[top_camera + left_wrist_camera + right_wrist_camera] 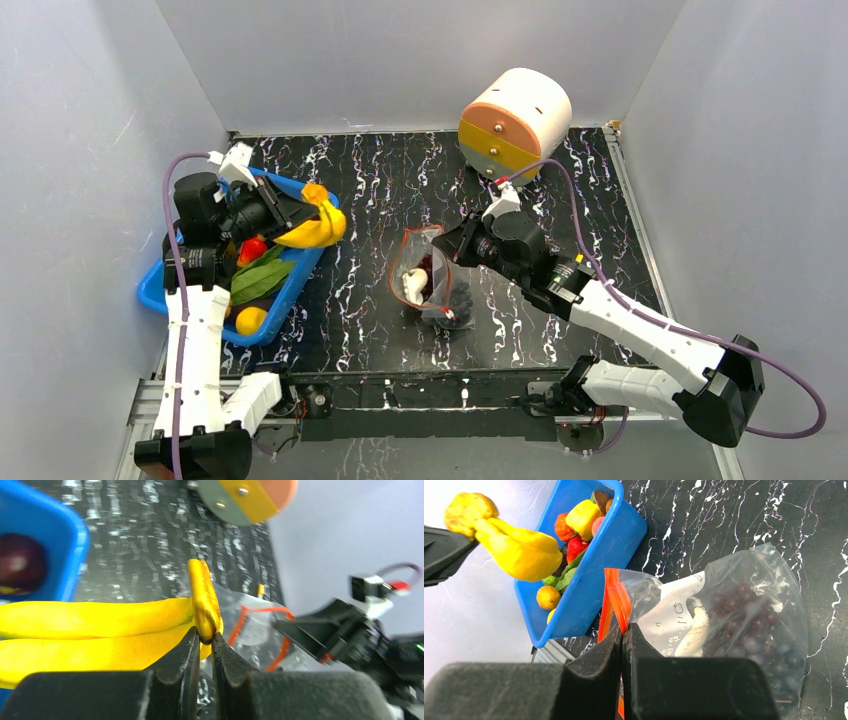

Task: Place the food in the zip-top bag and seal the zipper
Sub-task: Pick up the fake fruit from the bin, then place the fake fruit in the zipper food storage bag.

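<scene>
Yellow banana (pixel 312 228), stem pinched in L pincer (pixel 205 637), hangs well left of zip-top bag (pixel 432 285), whose zipper (pixel 616 600) R pincer (pixel 623 628) clamps.

Open table (pixel 360 190) stretch between blue bin (pixel 296 290) and zip-top bag (pixel 432 282)

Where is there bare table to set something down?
Bare table lies between the blue bin and the zip-top bag, and behind the bag, left of the cream drum. The bin is crowded; the right end effector holds the bag mouth.
</scene>
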### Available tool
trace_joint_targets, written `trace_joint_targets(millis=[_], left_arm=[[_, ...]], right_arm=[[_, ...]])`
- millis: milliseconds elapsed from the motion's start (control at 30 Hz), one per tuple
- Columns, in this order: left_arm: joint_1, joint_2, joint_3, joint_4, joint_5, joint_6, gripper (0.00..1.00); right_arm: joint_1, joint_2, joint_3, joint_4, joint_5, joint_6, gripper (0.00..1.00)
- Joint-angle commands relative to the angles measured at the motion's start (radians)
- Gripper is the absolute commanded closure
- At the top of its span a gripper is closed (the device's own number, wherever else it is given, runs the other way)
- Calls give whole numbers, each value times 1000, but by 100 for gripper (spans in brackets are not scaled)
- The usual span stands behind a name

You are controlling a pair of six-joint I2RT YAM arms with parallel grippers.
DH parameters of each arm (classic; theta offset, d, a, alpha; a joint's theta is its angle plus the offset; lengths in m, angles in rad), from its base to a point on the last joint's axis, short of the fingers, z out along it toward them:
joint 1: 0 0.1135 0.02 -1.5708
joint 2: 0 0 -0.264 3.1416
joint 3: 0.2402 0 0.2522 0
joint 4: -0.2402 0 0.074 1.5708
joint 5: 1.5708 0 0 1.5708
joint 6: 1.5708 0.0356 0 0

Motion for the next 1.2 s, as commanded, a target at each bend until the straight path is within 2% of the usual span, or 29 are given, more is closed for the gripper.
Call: trace_joint_targets(millis=[0, 133, 367, 467, 567, 700, 767, 833, 1000, 1167], left_arm=[[-34, -36, -25, 181, 267, -148, 100], [-52, -57, -100, 359, 359, -310, 100], [-88, -57, -139, 519, 402, -489, 100], [-93, -61, -188, 688, 418, -646, 100], [-96, -68, -250, 919, 410, -851, 100], [-117, -44, -365, 1329, 380, -1192, 100], [-136, -37, -384, 1435, 348, -1289, 100], [-163, -43, -384, 1459, 312, -1320, 100], [-214, -78, -368, 1403, 258, -1316, 100], [-240, -95, -420, 1463, 207, -1396, 100]], right_arm=[[1, 5, 42, 83, 33, 30, 100], [1, 10, 44, 99, 46, 65, 100], [1, 34, 53, 144, 44, 114, 100], [1, 40, 48, 163, 55, 140, 100], [1, 44, 46, 181, 71, 168, 100], [1, 51, 50, 216, 66, 213, 100], [0, 54, 53, 239, 51, 234, 100], [0, 57, 58, 254, 49, 251, 100], [0, 53, 54, 287, 60, 287, 100], [0, 43, 48, 302, 51, 310, 100]])
